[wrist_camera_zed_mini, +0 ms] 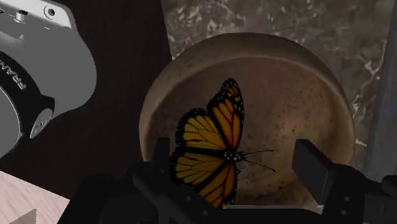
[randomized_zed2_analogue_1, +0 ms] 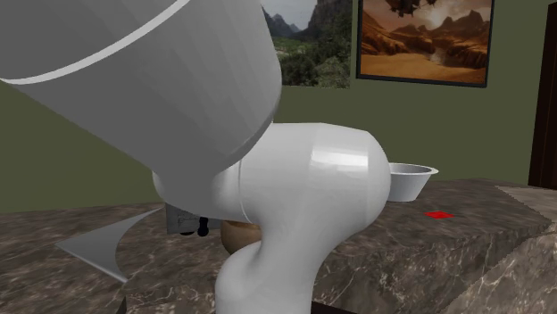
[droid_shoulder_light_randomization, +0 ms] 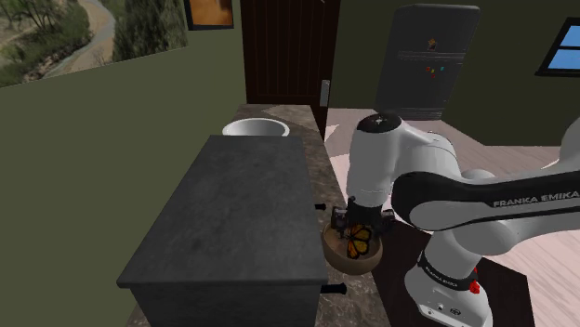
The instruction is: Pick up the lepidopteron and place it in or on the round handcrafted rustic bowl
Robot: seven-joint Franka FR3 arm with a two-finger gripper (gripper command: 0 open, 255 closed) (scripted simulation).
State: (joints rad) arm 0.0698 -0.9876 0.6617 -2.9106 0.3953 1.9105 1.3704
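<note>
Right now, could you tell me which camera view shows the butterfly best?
The wrist view: the butterfly stands inside the brown bowl, orange wings with black veins, within the open claw. The shoulder view gives it as a small orange patch in the bowl. In the second exterior view the arm blocks the bowl's inside.

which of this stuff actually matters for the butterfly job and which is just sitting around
For the job: butterfly, brown bowl it sits in, the open hand above them.

Lying about: white bowl, dark cabinet, fridge, framed picture.
</note>
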